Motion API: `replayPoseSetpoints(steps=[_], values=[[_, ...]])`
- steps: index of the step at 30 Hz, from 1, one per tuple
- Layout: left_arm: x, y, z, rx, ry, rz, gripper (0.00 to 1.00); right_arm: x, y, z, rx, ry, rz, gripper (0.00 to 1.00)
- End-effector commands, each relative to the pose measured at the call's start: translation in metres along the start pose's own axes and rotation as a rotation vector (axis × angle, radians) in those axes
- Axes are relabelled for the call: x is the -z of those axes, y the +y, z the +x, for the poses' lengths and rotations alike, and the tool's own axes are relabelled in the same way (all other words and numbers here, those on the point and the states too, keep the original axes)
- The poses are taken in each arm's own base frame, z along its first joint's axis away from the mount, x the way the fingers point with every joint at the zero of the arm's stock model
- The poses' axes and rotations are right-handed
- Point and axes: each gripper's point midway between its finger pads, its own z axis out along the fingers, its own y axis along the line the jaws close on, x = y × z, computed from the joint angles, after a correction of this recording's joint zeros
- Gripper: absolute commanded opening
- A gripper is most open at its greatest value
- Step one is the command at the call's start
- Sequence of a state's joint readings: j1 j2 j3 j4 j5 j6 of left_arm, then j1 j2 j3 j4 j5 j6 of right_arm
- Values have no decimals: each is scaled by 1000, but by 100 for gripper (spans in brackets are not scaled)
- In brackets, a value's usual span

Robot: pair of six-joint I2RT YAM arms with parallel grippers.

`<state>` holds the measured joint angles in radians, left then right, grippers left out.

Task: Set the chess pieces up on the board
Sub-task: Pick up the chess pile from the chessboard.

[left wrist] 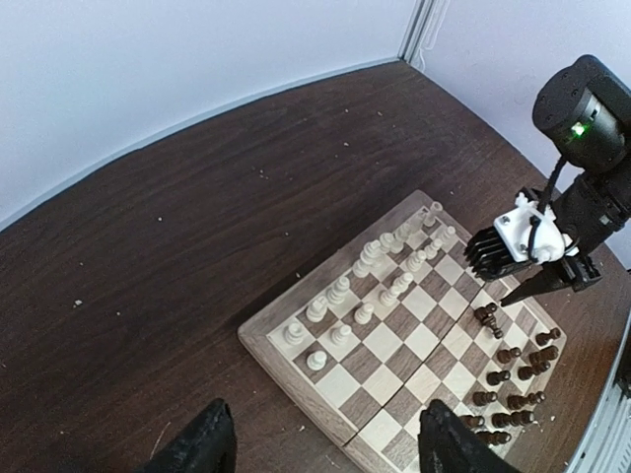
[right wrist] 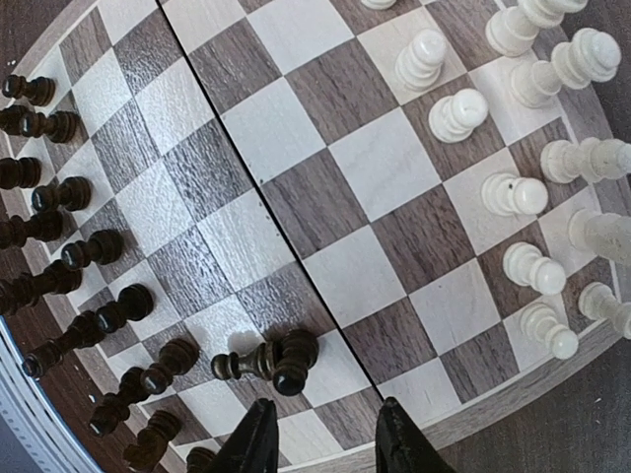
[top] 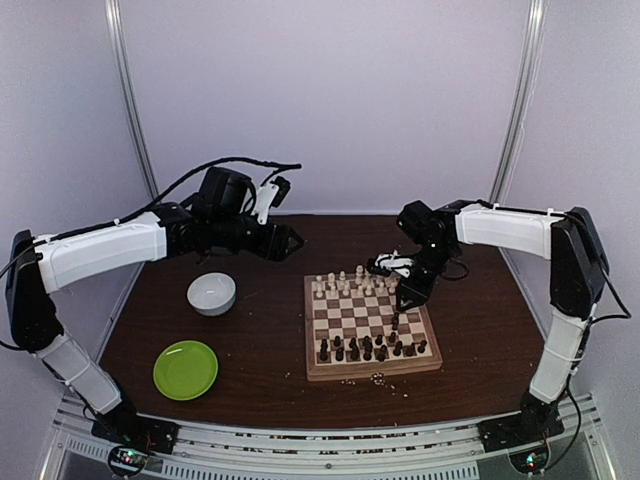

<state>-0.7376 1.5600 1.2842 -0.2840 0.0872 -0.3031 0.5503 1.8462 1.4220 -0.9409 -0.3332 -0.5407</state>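
Observation:
The board (top: 370, 372) lies right of the table's centre. Pale chess pieces (top: 355, 283) fill its far rows and dark ones (top: 370, 350) its near rows. My right gripper (top: 397, 318) hangs open just above the board's right side, empty. In the right wrist view its fingertips (right wrist: 258, 439) stand next to two dark pieces touching each other: one lies on its side (right wrist: 232, 365), the other (right wrist: 296, 355) stands against it. My left gripper (top: 298, 241) hovers open and empty over bare table, behind and left of the board (left wrist: 296, 392).
A white bowl (top: 212, 293) sits left of the board and a round green plate (top: 185, 368) lies nearer the front left. Pale crumbs (top: 378, 378) are scattered by the board's front edge. Pale walls close the table's back and sides.

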Motion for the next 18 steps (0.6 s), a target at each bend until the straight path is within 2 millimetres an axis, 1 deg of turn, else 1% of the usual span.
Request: replayPoseSetpoints(steps=[1,8,15,18], values=[[-4,-12,-13,43,-71,19,65,-7,3,-6,-2,-1,-13,35],[-6,-16,-11,51,-69,25,64,-16,2,-8,-11,3,-26,32],[-8,-19,-12,51,-70,37,64,-21,4,-6,-13,20,-41,26],[-9,-20,-10,51,-66,40,64,-20,5,-6,-16,16,-42,20]])
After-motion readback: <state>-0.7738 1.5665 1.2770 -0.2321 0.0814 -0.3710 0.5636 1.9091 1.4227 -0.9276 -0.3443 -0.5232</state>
